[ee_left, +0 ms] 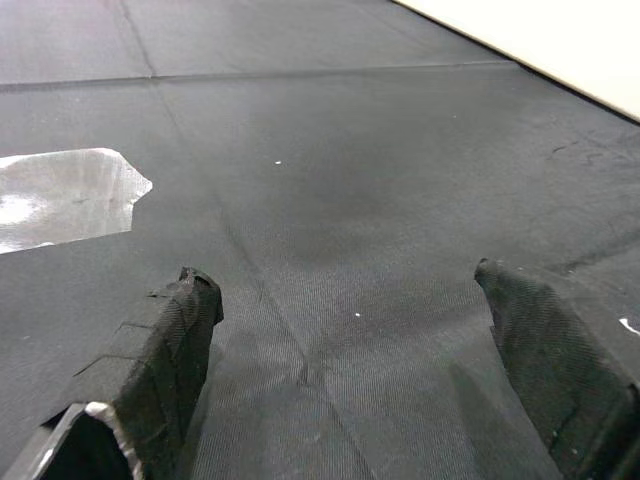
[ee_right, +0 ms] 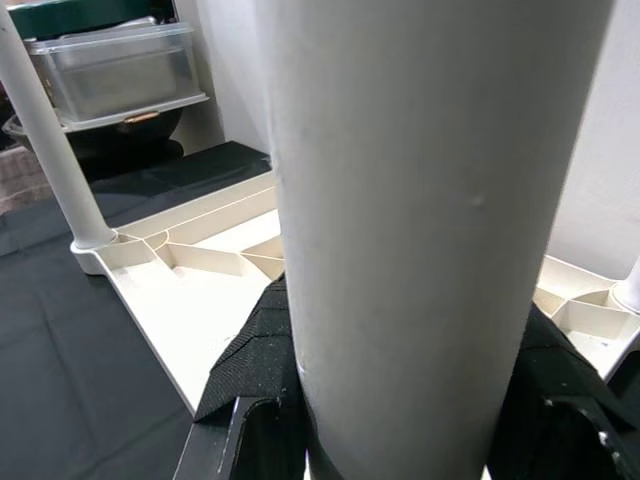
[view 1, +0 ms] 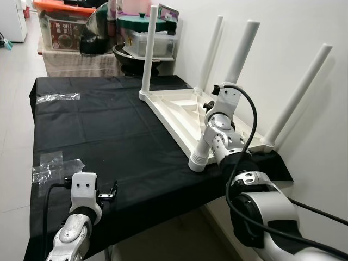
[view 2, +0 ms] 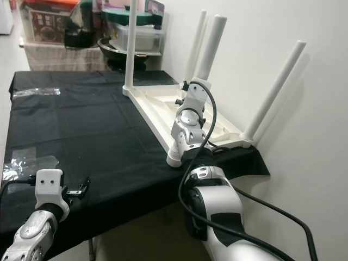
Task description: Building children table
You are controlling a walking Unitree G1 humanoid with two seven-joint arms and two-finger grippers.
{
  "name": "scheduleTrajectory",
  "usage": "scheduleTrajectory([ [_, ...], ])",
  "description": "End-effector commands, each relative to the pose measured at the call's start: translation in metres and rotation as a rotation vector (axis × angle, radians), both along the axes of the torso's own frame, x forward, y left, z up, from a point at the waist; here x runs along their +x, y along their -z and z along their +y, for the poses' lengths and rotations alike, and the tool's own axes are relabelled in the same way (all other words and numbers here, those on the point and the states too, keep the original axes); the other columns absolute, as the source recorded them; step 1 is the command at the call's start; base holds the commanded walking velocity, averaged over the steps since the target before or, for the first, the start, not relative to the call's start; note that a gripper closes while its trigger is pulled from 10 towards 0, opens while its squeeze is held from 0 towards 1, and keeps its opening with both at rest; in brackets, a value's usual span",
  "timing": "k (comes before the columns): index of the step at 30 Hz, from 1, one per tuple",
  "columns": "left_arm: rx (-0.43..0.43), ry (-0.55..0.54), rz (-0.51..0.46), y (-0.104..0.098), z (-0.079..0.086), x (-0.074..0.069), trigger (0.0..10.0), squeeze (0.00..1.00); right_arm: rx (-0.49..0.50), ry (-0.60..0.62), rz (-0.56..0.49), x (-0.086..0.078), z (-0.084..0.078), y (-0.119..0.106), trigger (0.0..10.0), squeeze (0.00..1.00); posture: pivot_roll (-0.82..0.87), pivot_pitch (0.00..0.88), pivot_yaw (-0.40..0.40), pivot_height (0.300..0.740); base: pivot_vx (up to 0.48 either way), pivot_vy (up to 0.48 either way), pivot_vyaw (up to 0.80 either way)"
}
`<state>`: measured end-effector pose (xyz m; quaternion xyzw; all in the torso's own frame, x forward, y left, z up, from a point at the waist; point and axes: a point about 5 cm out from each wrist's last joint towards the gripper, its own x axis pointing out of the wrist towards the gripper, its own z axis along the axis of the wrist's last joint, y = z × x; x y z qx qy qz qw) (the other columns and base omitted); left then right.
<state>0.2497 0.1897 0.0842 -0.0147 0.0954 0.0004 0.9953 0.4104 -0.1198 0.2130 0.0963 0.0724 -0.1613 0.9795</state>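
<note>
The white child's table top (view 1: 179, 111) lies upside down on the black-covered table (view 1: 98, 136), against the wall. Three white legs stand up from it: the far-left leg (view 1: 150, 49), one by the wall (view 1: 213, 46) and the near-right leg (view 1: 302, 89). A fourth leg (view 1: 243, 46) stands upright, its lower end (view 1: 198, 162) at the top's near corner. My right gripper (ee_right: 400, 400) is shut on this leg, with black fingers (ee_right: 255, 375) on both sides of it. My left gripper (view 1: 110, 192) hovers open over the black cloth near the front edge, holding nothing.
Crumpled clear plastic lies on the cloth at the near left (view 1: 51, 166) and the far left (view 1: 57, 97). Behind the table stand a black wok (view 1: 136, 60), a clear lidded tub (view 1: 155, 43) and storage boxes (view 1: 65, 27). The white wall (view 1: 304, 32) bounds the right side.
</note>
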Motion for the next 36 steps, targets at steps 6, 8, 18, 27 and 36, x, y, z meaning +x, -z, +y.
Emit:
scheduleTrajectory([
  [6,0.006,0.021,0.002,0.0,-0.004,0.0,10.0,0.0,0.039,0.022,0.22,-0.012,-0.007,0.049,10.0,0.0,0.07,0.0,-0.139,0.74,0.0,0.0,0.0],
  [8,0.006,0.022,0.001,0.0,-0.004,0.001,10.0,0.0,0.036,0.028,0.212,-0.012,-0.009,0.046,10.0,0.0,0.07,0.0,-0.139,0.74,0.0,0.0,0.0],
  [18,0.005,0.024,0.001,0.0,-0.005,0.001,10.0,0.0,0.037,0.042,0.203,-0.012,-0.008,0.041,10.0,0.0,0.07,0.0,-0.14,0.74,0.0,0.0,0.0],
  [27,0.005,0.026,0.0,0.0,-0.005,0.001,10.0,0.0,0.041,0.052,0.202,-0.014,-0.009,0.035,10.0,0.0,0.07,0.0,-0.14,0.74,0.0,0.0,0.0],
  [36,0.006,0.027,0.001,0.001,-0.005,0.001,10.0,0.0,0.038,0.045,0.2,-0.015,-0.006,0.034,10.0,0.0,0.07,0.0,-0.141,0.74,0.0,0.0,0.0],
])
